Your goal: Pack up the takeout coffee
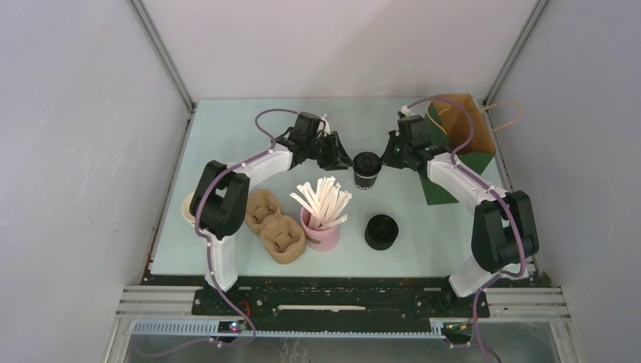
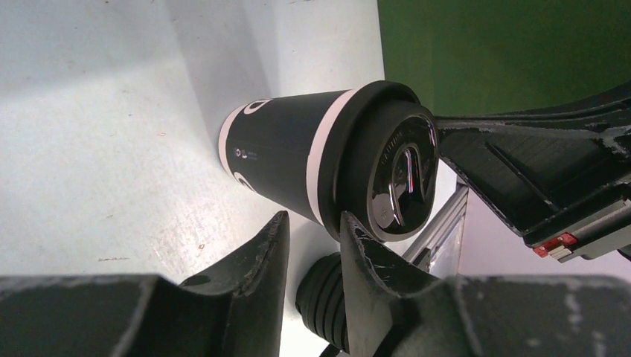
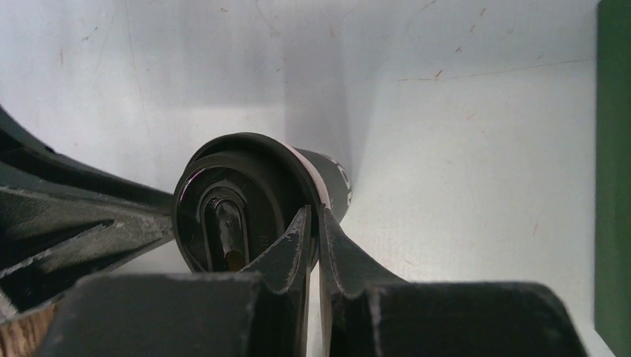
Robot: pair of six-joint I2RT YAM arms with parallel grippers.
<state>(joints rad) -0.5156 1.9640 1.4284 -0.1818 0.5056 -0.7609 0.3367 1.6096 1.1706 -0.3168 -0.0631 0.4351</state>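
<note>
The takeout coffee [image 1: 366, 170], a small black cup with a black lid, stands upright mid-table. In the left wrist view the cup [image 2: 283, 149] shows a white band under the lid [image 2: 394, 171]. My left gripper [image 1: 339, 157] is at its left; its jaws [image 2: 313, 217] stand a little apart with nothing between them, one fingertip [image 2: 350, 223] at the lid's rim. My right gripper [image 1: 386, 157] is at its right; its jaws [image 3: 312, 212] are nearly together, tips at the rim of the lid [image 3: 223, 201]. I cannot tell whether they pinch the rim.
A green and brown paper bag [image 1: 461, 140] stands open behind the right arm. A pink straw holder [image 1: 321, 231], a squat stack of lids [image 1: 380, 231], a cardboard cup carrier [image 1: 274, 223] and a cup stack [image 1: 186, 208] sit nearer the front.
</note>
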